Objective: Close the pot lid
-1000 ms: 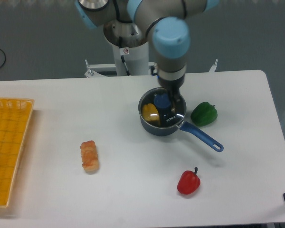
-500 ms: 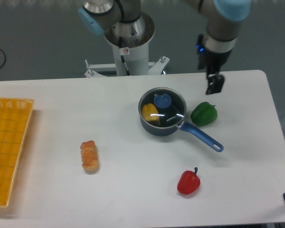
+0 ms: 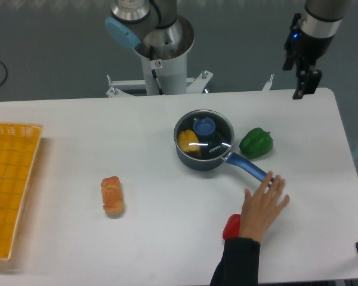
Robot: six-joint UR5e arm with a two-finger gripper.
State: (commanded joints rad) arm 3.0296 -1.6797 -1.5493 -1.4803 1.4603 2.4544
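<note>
The white tabletop (image 3: 155, 238) carries the pot (image 3: 204, 143), the lid (image 3: 204, 131) seated on it. My claw (image 3: 302, 83) hangs beyond it over the grey floor (image 3: 48, 47) (grip unclear).

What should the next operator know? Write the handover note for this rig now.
Gripper: raised above the table's far right edge, holding nothing; open or shut is unclear.
Lid: seated on the pot, blue knob up, a yellow item visible through the glass.
A person's hand lies over the tip of the pot handle, partly covering the red pepper.
Done: pot closed.
Left: nothing apparent; wait until the hand is clear.
</note>
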